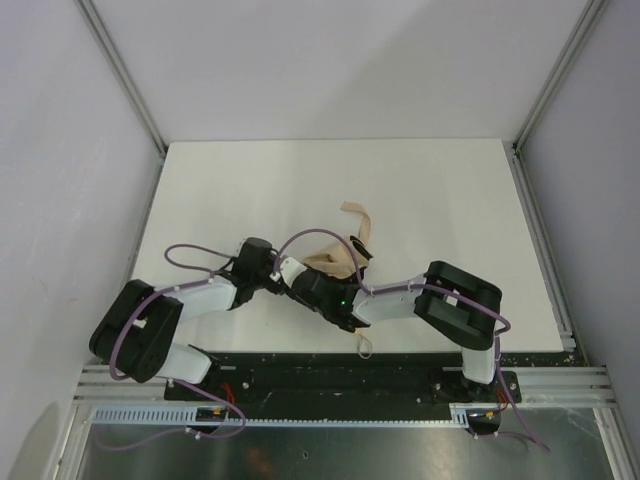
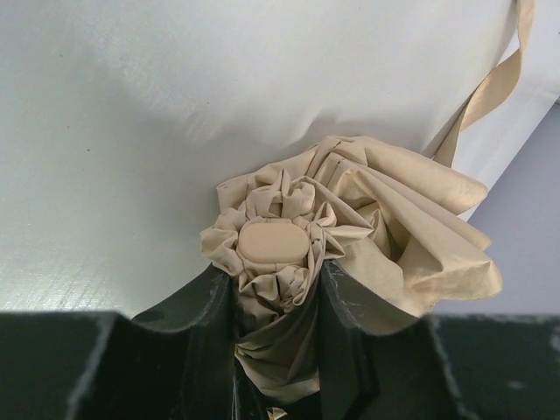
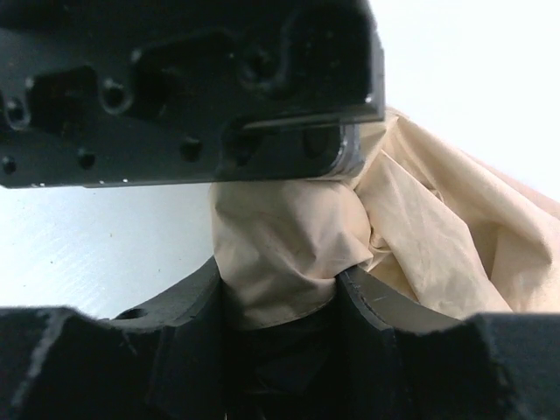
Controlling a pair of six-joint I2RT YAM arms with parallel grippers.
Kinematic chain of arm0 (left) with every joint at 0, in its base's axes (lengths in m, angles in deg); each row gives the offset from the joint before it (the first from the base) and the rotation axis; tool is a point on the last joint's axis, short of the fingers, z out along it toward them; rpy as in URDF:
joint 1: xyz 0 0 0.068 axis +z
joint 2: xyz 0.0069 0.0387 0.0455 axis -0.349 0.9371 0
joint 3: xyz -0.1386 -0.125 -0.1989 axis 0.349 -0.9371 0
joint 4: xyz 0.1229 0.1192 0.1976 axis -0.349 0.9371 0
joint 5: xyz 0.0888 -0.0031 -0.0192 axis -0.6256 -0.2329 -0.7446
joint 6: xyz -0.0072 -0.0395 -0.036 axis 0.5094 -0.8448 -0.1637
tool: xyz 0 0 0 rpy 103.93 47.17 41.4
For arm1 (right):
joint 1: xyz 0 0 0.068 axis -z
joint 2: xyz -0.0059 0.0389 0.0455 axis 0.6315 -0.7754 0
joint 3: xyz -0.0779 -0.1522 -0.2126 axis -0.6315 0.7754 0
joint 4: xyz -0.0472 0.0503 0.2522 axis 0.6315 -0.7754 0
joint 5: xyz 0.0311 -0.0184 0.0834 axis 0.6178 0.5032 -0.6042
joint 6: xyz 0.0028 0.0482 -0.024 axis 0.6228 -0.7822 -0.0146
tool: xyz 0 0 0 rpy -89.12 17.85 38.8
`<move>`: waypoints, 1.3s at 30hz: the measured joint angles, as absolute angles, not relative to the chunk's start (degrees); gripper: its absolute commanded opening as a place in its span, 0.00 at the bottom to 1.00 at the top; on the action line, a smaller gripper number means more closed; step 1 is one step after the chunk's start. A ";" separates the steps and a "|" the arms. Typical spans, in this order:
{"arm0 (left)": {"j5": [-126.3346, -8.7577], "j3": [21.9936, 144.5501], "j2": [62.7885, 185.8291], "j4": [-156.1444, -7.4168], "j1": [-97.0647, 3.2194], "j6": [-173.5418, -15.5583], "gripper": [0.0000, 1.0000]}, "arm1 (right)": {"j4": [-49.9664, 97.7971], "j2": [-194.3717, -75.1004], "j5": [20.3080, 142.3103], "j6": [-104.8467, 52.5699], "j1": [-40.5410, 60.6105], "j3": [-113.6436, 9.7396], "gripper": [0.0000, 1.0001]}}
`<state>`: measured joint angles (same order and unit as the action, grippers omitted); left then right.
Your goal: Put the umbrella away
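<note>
The umbrella (image 1: 335,262) is a crumpled beige-tan fabric bundle at the table's middle front, held between both arms. In the left wrist view my left gripper (image 2: 276,280) is shut on its gathered top, just below the pale round end cap (image 2: 271,243). In the right wrist view my right gripper (image 3: 278,284) is shut on a fold of the same fabric (image 3: 280,245), right under the left gripper's black body (image 3: 192,87). In the top view the left gripper (image 1: 288,272) and right gripper (image 1: 312,285) meet at the bundle. The shaft and handle are hidden.
A tan strap (image 1: 355,212) curls off the bundle toward the back; it also shows in the left wrist view (image 2: 490,87). A pale cord loop (image 1: 365,347) hangs at the white table's front edge (image 1: 300,352). Grey walls enclose the table on three sides.
</note>
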<state>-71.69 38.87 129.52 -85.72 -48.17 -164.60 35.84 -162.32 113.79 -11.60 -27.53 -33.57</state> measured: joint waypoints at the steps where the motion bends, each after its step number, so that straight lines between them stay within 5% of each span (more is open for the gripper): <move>1: -71.71 38.98 129.52 -85.59 -48.19 -164.53 0.00 | 35.89 -162.34 113.99 -12.12 -27.58 -33.51 0.05; 3: -71.71 39.09 129.52 -85.41 -48.26 -164.40 0.07 | 36.72 -162.23 113.72 -13.50 -27.58 -32.83 0.01; 8: -71.34 39.33 128.95 -83.84 -48.39 -163.50 0.73 | 43.62 -159.43 105.18 -17.59 -24.96 -26.67 0.00; 12: -71.77 38.85 124.06 -79.69 -46.62 -161.10 0.97 | 48.32 -158.21 89.64 -20.67 -18.53 -23.82 0.00; 24: -71.32 34.68 106.92 -78.27 -43.58 -159.48 1.00 | 69.09 -171.87 38.17 -42.46 1.36 -25.14 0.00; 39: -68.15 35.00 125.96 -89.85 -52.19 -168.27 0.99 | 73.37 -176.90 32.09 -55.95 2.58 -27.61 0.00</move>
